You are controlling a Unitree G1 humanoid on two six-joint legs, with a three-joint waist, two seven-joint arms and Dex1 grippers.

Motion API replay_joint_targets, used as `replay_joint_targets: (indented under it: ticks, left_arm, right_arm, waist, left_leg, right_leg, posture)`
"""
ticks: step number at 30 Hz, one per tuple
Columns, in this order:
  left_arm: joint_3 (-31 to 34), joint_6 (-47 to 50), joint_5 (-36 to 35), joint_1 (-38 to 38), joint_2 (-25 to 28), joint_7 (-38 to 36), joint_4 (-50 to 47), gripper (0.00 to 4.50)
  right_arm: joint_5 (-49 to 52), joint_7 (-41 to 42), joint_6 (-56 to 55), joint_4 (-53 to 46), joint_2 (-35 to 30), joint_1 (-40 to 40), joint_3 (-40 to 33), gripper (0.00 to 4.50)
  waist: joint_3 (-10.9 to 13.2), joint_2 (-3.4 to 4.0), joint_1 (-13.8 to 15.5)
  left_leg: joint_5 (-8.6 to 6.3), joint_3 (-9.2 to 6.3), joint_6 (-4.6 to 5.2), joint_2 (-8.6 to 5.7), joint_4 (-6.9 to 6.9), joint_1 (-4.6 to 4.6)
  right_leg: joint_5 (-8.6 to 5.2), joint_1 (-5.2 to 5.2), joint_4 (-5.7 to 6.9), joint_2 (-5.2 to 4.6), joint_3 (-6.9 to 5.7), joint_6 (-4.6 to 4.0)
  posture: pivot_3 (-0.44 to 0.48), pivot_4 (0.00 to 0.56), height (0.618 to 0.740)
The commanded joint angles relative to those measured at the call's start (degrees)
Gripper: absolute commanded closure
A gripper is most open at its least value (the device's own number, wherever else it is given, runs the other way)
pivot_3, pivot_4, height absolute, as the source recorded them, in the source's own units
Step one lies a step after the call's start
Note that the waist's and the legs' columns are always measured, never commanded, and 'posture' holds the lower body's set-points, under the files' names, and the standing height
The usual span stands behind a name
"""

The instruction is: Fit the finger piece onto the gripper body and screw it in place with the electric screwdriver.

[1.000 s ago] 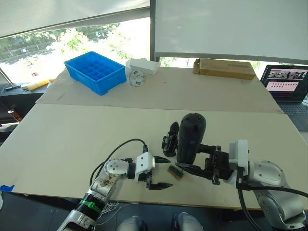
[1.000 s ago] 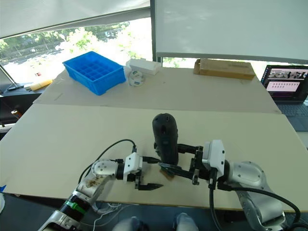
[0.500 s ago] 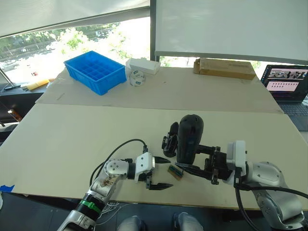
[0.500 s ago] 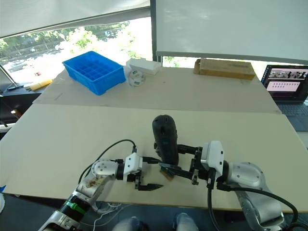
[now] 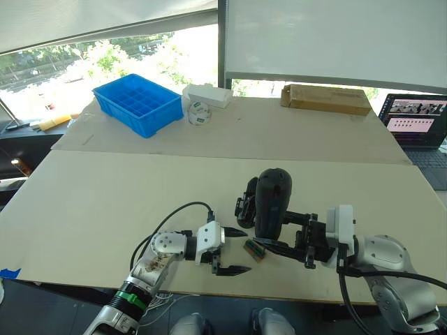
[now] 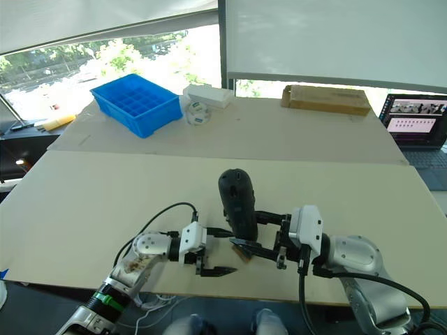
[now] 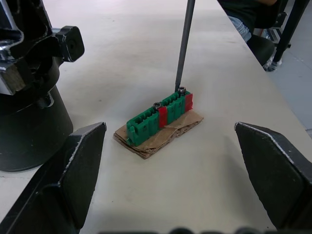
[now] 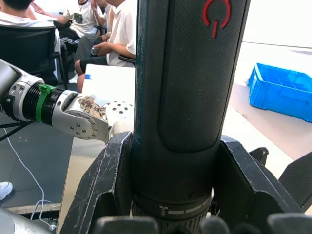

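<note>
The electric screwdriver stands nearly upright near the table's front, with my right gripper shut around its lower body. In the right wrist view its fingers clamp the screwdriver from both sides. Its thin metal bit is just beside a screw on top of the small green-and-brown block. The gripper body sits just behind the block, right of the screwdriver. My left gripper is open, level with the table, with the block in front of its fingertips. The finger piece is on the gripper body.
At the table's back stand a blue compartment bin, a white box, a tape roll and a cardboard box. A laptop sits at the far right. People sit beyond the table's front edge.
The screwdriver has come down a little and shifted slightly left with my right gripper. The left gripper has stayed where it was.
</note>
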Motion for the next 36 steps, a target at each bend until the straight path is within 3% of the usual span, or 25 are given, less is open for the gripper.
replay_joint_targets:
  ticks: [1, 17, 28, 36]
  left_arm:
    - [-1.12, 1.28, 1.02, 1.68, 0.47, 0.11, 2.23, 0.0]
    - [-1.21, 1.49, 0.99, 1.47, 0.31, 0.22, 2.17, 0.0]
    - [-1.06, 1.83, 0.85, 1.43, 0.37, 0.24, 1.9, 0.0]
    - [-0.99, 2.07, 0.86, 1.39, 0.49, 0.29, 1.69, 0.0]
  right_arm:
    - [0.0, -0.2, -2.69, -2.31, -0.15, -0.68, -0.76, 2.6]
    - [-1.84, -1.02, -4.47, -2.02, 0.43, -1.12, -1.39, 2.6]
    - [8.2, -4.82, 1.95, -5.45, -0.37, -0.33, -3.9, 2.6]
    - [6.86, -5.17, 1.93, -5.6, -0.63, -0.19, -2.34, 2.6]
  waist:
    - [0.0, 0.0, 0.0]
    - [0.0, 0.0, 0.0]
    - [-0.01, 0.01, -0.01]
    - [-0.01, 0.01, 0.0]
  left_leg:
    - [0.0, 0.0, 0.0, 0.0, 0.0, 0.0]
    - [0.0, 0.0, 0.0, 0.0, -0.01, 0.0]
    - [0.01, 0.0, -0.01, 0.0, 0.0, 0.01]
    - [0.0, 0.0, -0.01, 0.0, -0.01, 0.01]
  right_leg:
    - [0.0, 0.0, 0.0, 0.0, 0.0, 0.0]
    - [0.0, 0.0, 0.0, 0.03, -0.02, 0.01]
    - [0.01, 0.02, 0.0, 0.02, -0.01, 0.0]
    - [0.02, 0.02, -0.01, 0.02, -0.01, -0.01]
  posture:
    - [0.0, 0.15, 0.74]
    - [0.0, 0.15, 0.74]
    - [0.0, 0.15, 0.74]
    - [0.0, 0.15, 0.74]
